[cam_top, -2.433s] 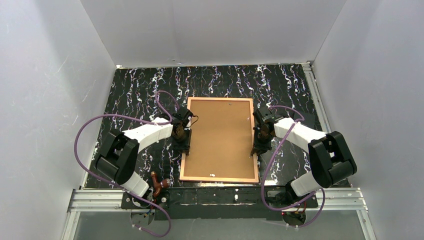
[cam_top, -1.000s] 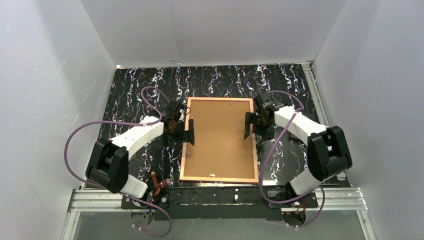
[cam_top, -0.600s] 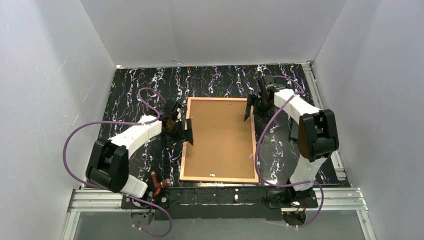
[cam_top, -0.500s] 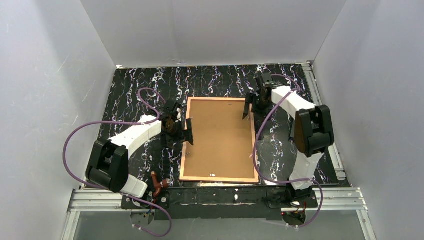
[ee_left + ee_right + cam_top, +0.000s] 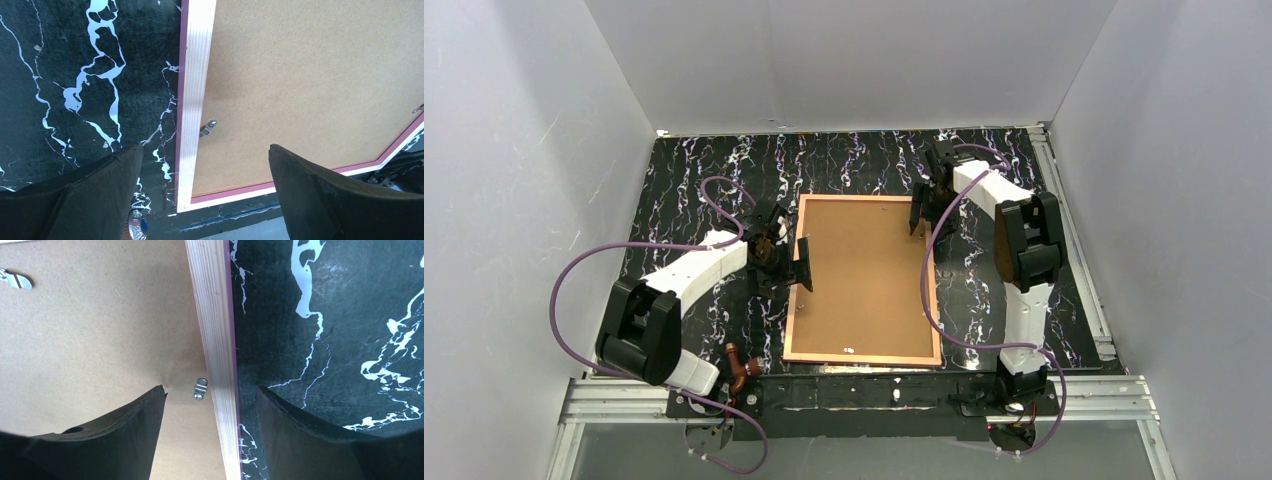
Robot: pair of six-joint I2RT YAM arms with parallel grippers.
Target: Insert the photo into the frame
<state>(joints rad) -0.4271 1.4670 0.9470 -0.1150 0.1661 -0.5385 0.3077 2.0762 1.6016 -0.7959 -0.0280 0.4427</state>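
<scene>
Straddling the face-down frame's (image 5: pixel 195 75) side edges, left gripper (image 5: pixel 204 150) and right gripper (image 5: pixel 211 389) hang spread over clips (image 5: pixel 208 127), likely to turn them.

No text, label, brand, number or sign can be read in any of the views. The brown backing board (image 5: pixel 864 275) in the middle of the top view is plain. A small pale mark (image 5: pixel 849 350) near its lower edge is too small to tell if it carries letters. The frame (image 5: pixel 196 75) and the marbled bench (image 5: pixel 694 180) show no writing either.
</scene>
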